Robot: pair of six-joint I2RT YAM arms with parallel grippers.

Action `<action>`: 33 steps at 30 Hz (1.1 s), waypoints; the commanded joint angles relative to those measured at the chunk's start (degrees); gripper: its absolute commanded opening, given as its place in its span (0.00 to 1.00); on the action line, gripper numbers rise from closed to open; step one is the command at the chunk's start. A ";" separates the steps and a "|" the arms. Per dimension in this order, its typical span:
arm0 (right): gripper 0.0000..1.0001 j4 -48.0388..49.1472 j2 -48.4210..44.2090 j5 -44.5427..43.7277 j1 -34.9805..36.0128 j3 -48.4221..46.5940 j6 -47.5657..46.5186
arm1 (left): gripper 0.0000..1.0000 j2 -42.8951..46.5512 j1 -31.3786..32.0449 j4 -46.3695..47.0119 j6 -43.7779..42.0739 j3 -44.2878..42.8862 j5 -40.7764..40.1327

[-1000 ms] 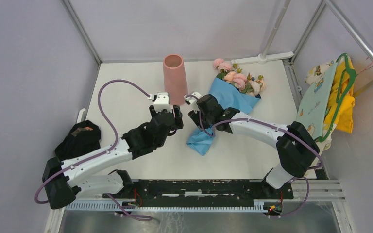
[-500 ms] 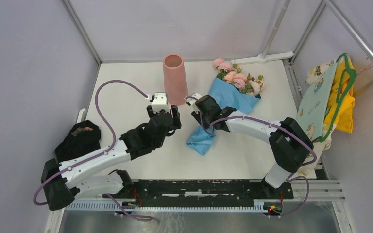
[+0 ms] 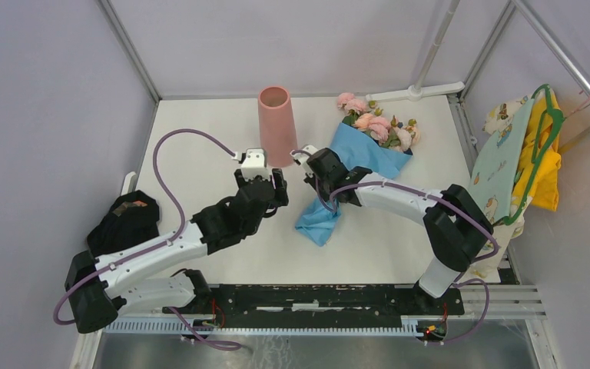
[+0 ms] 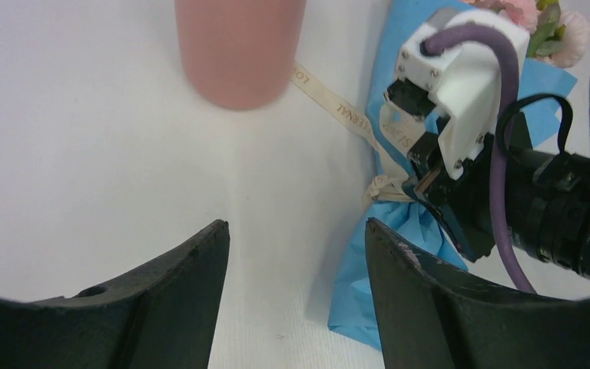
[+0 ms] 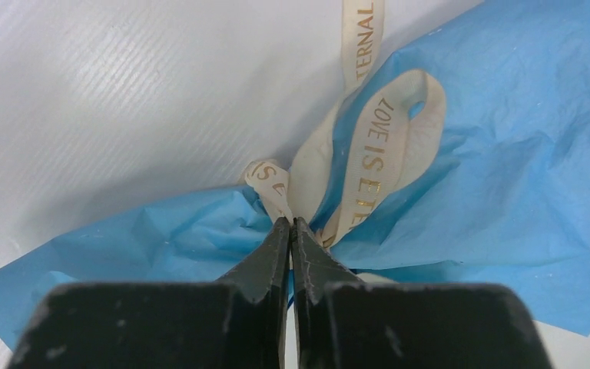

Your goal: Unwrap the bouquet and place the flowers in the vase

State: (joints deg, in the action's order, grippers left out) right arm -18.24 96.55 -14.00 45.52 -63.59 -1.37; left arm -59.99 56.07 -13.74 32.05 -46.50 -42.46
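Two robot arms reach from the near edge of a white table toward its middle. The left gripper hovers above bare table, just short of the vase's foot, with its jaws spread wide and nothing between them. Just to its right, the right gripper points down at the waist of the bouquet, jaws pressed together. Their tips meet at the knot of a cream ribbon printed with gold letters, where the short tail runs in between them. Whether that tail is truly pinched cannot be told.

The bouquet lies on its side, wrapped. Its crumpled blue paper trails toward the table's middle, and the flowers, pink and peach, point at the far right corner. The long ribbon end lies across the table and passes just beside the foot of the vase, a tall salmon-pink cylinder standing upright near the far edge with nothing in its mouth.

Nothing pins the bouquet down, so a pull on the ribbon would likely drag the whole bundle rather than loosen the bow. A dragged bundle or a taut ribbon could tip the vase. The thin ribbon may also slip from the tips, or paper caught with it may tear.
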 commanded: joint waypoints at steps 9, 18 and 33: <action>0.06 -1.82 -7.63 -4.31 -0.09 -6.83 1.09 | 0.48 -9.35 0.16 21.24 2.23 5.07 19.78; 0.06 -3.29 -12.88 -4.65 -0.07 -12.59 1.28 | 0.45 -17.97 0.14 25.39 2.57 4.63 24.41; 0.05 -0.04 -27.12 -6.30 -0.08 -18.59 0.66 | 0.44 -28.66 0.11 27.27 2.84 1.41 27.16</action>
State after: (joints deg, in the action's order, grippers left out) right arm -22.20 74.24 -18.33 45.52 -80.49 -0.75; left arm -86.83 56.07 10.24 32.77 -41.85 -16.51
